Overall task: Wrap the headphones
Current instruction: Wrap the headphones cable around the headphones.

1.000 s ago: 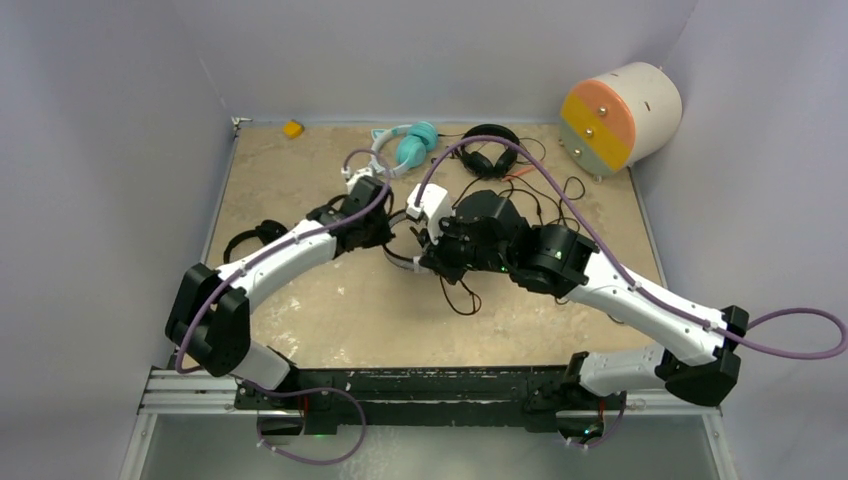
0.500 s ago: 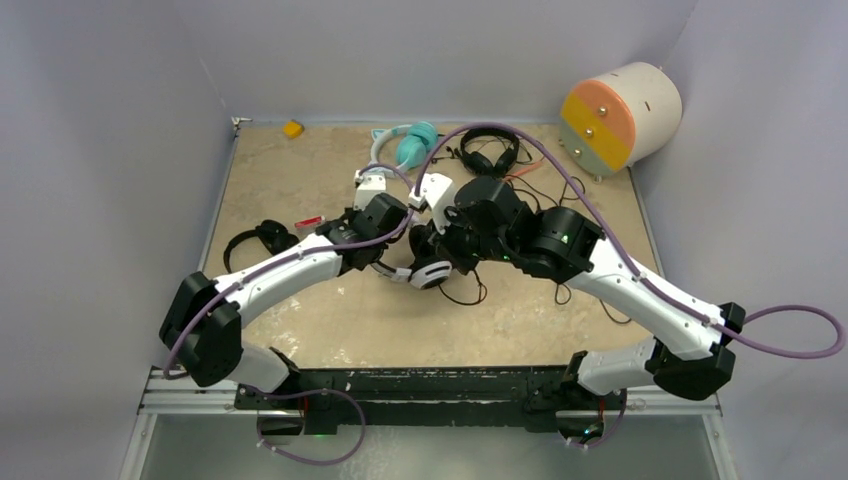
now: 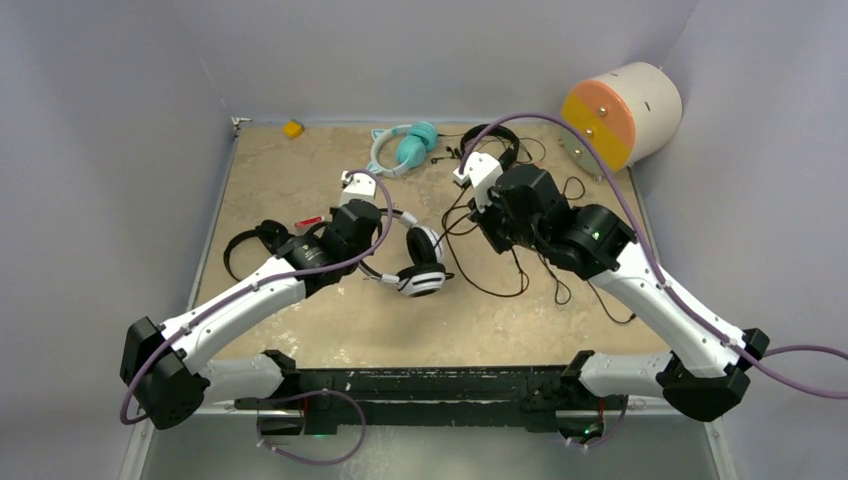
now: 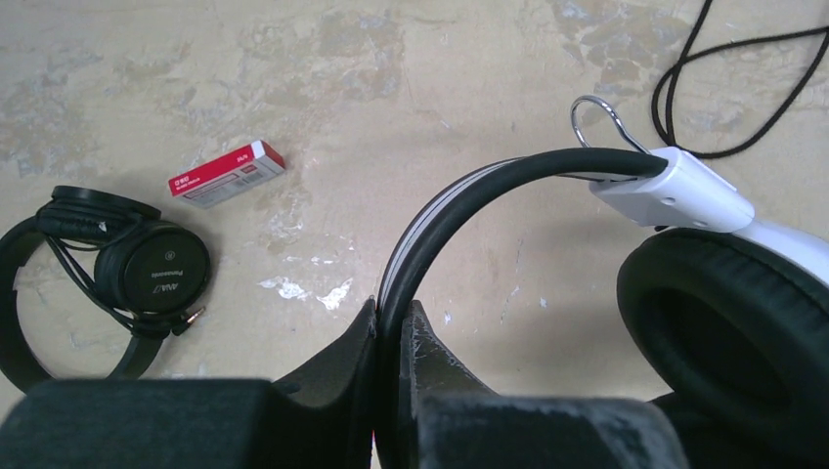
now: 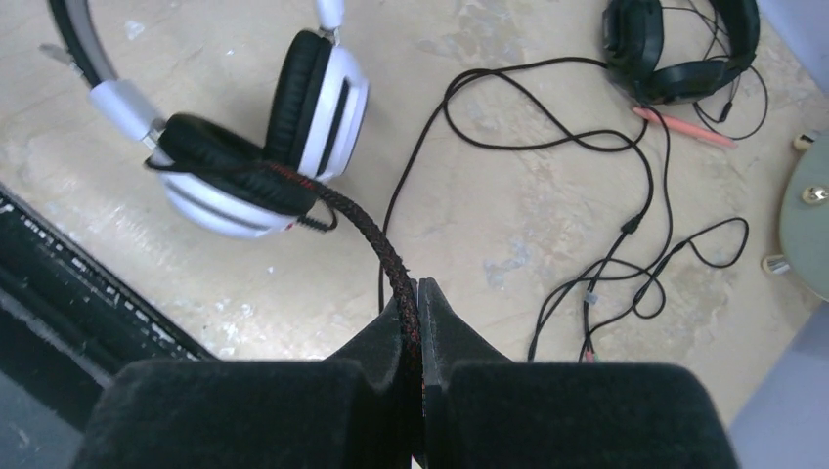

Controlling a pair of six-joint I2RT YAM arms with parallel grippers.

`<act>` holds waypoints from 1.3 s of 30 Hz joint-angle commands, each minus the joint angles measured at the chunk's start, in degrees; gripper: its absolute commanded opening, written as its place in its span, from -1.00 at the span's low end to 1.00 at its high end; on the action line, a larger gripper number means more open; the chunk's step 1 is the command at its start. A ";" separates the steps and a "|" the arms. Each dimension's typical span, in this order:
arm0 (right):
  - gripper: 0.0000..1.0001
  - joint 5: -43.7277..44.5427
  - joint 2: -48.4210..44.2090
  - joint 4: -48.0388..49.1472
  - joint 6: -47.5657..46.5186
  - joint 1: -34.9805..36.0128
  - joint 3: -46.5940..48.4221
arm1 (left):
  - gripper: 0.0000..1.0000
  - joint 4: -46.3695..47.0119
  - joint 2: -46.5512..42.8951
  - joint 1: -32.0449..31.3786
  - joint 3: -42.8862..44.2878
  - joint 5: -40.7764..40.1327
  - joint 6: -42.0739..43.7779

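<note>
Headset [image 3: 415, 262] at mid-worktop [image 3: 300, 170]: left end effector [image 4: 391, 327] clamps its headband [image 4: 459, 191], right end effector [image 5: 415, 303] pinches its cable [image 5: 362, 230]. Wrapping looks barely begun; next, loop the cable around the headband, taut.

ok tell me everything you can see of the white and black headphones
The white-and-black headphones are in the middle of the table. Glossy white plastic cups carry thick black cushions. The headband is black outside and pale inside, and is joined by white sliders and a wire loop. The left gripper is shut on the headband. A braided black cable flecked red runs from the cups into the shut right gripper. Whether the cups touch the table is unclear.
</note>
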 commanded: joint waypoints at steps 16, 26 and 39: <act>-1.00 -8.72 10.37 9.71 3.62 -12.93 3.76 | -1.00 -4.58 -1.01 -1.75 3.44 31.64 2.25; -1.00 -21.90 7.67 26.99 12.12 -21.80 -16.17 | -1.00 1.58 -10.35 8.81 -0.32 50.63 -2.20; -0.75 -42.43 4.72 65.73 20.67 -22.27 -39.26 | -1.00 -1.68 -14.62 8.86 8.29 58.48 -19.97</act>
